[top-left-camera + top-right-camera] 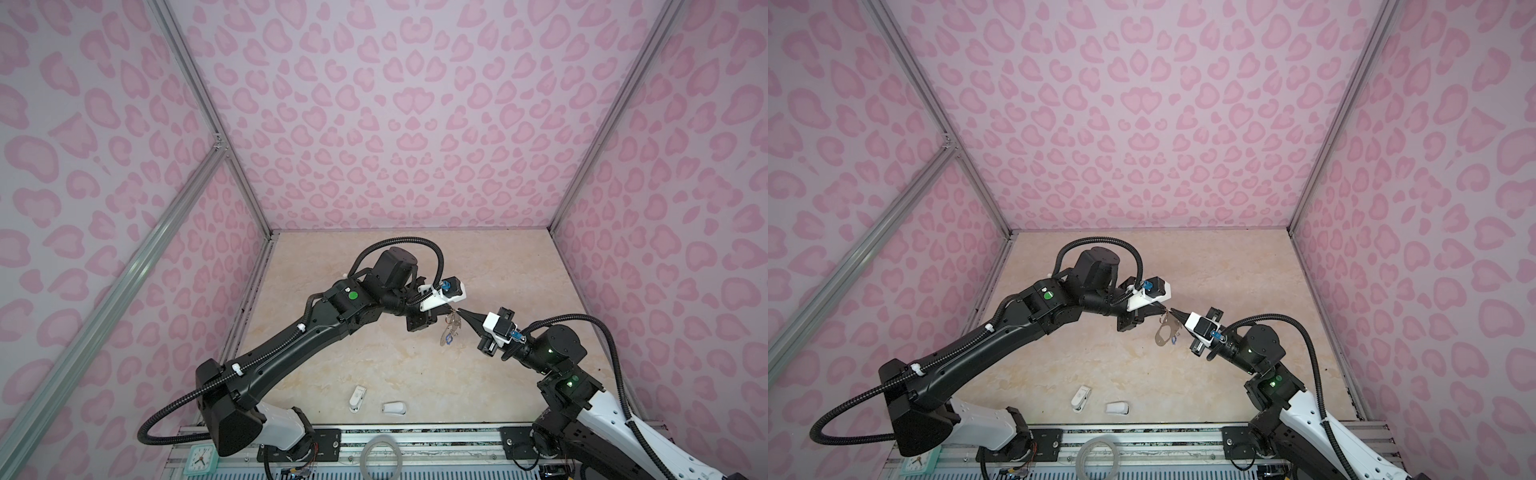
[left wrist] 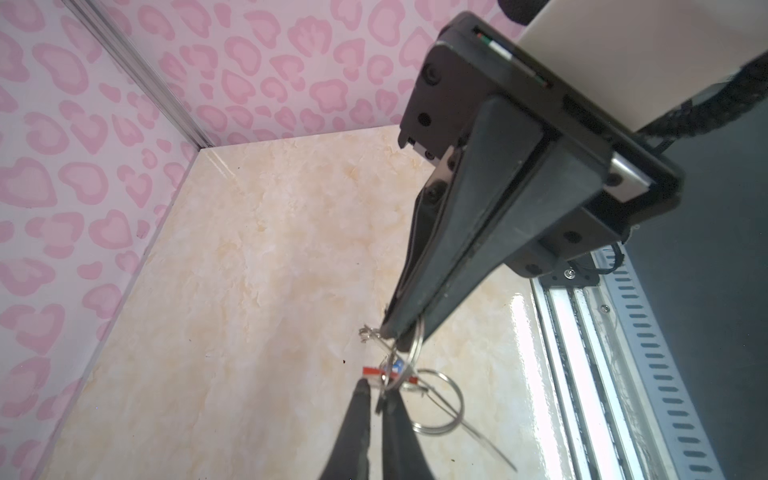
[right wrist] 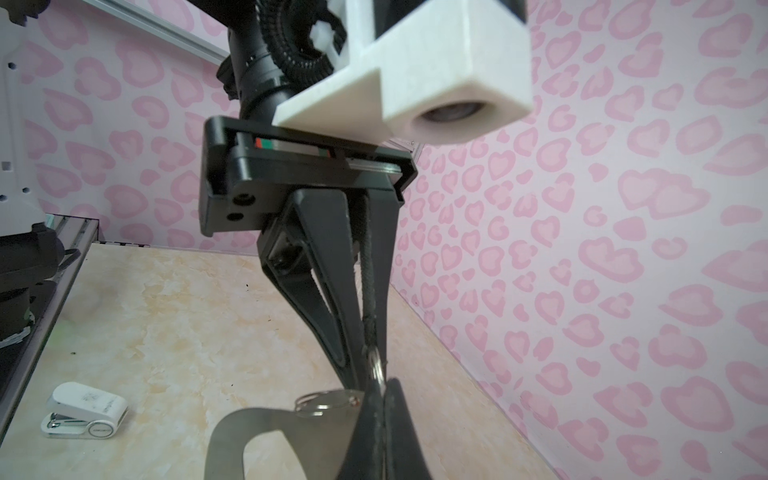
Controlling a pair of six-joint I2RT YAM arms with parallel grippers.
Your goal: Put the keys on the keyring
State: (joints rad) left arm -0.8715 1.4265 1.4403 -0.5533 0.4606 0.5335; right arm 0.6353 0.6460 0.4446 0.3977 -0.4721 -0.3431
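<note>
Grey keyring (image 3: 232, 432), cut off by the frame, is clamped in the right gripper (image 3: 382, 388). Left gripper (image 2: 378, 386) is pinched narrow at the edge-on keys (image 2: 374, 371); what it holds is unclear. Print on the white plastic piece (image 3: 83, 411) is illegible.

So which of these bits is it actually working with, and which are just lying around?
In use: keyring plate, tagged keys, left gripper, right gripper.
Lying about: two white plastic pieces, grey hoop, small clock.
</note>
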